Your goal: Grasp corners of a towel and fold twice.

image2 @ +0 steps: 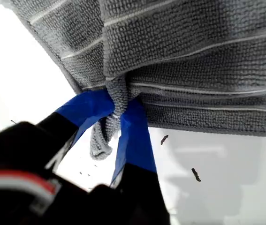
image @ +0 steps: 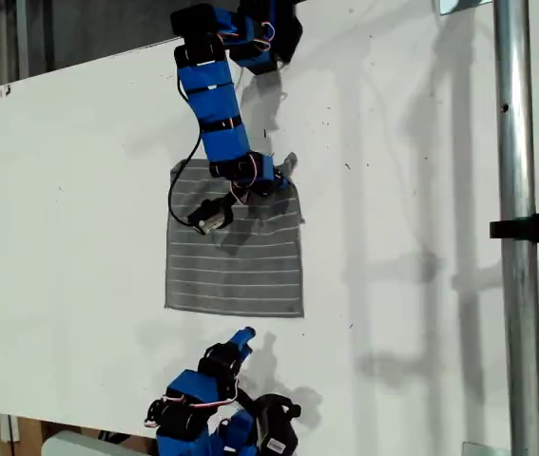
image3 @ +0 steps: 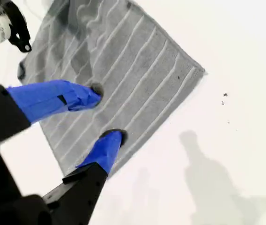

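The towel point(image: 236, 252) lies flat on the white desk point(image: 79, 190) near the middle of the exterior view, stripes running across. Its corner point(image: 288, 176) at the top right in that view is lifted and bunched. My first pincer point(image2: 118, 115) is clamped on that corner, with a pinch of cloth squeezed between the blue fingers point(image2: 135, 136); this arm reaches down from the top of the exterior view. Judgement: the pinch is taken at the corner so the edge can be drawn over for a fold.

My second pincer point(image3: 102, 115) hangs above the towel with jaws wide and nothing in them. In the exterior view it sits at the bottom, short of the cloth's edge there. Judgement: no fold is made yet; one corner secured, the next not yet taken.
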Controlling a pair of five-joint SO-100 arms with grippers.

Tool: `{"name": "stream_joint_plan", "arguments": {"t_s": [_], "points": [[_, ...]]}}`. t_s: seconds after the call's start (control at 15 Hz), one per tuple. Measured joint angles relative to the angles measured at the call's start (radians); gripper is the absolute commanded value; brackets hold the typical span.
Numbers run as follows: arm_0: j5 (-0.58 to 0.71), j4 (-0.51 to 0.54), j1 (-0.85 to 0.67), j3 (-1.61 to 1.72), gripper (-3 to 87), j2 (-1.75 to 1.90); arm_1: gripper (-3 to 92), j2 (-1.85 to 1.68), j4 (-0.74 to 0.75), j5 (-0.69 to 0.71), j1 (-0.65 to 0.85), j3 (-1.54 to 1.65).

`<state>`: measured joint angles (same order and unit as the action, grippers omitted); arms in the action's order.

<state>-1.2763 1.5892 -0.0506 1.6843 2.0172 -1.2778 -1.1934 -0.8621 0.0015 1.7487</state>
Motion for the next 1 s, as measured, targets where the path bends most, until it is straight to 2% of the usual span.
{"name": "stream_joint_plan", "arguments": {"t_s": [0.13, 0.27, 0.4, 0.6, 0.87, 1.0], "points": [[0.126, 0.025, -0.005, -0.107, 31.6, -0.126, -0.2, 0.0, 0.0, 0.002, 0.0, 0.0], [0.204, 0.017, -0.005, -0.144, 31.6, -0.23, -0.2, 0.0, 0.0, 0.002, 0.0, 0.0], [0.207, -0.057, -0.005, -0.115, 30.6, -0.322, -0.2, 0.0, 0.0, 0.002, 0.0, 0.0], [0.158, -0.253, -0.005, -0.026, 30.7, -0.476, -0.2, 0.0, 0.0, 0.002, -0.003, 0.0], [0.098, -0.353, 0.003, -0.037, 31.3, -0.692, -0.3, 0.0, 0.0, 0.002, -0.005, 0.0], [0.052, -0.416, 0.017, -0.005, 28.7, -0.698, -0.3, 0.0, 0.0, 0.002, -0.008, 0.0]]}}
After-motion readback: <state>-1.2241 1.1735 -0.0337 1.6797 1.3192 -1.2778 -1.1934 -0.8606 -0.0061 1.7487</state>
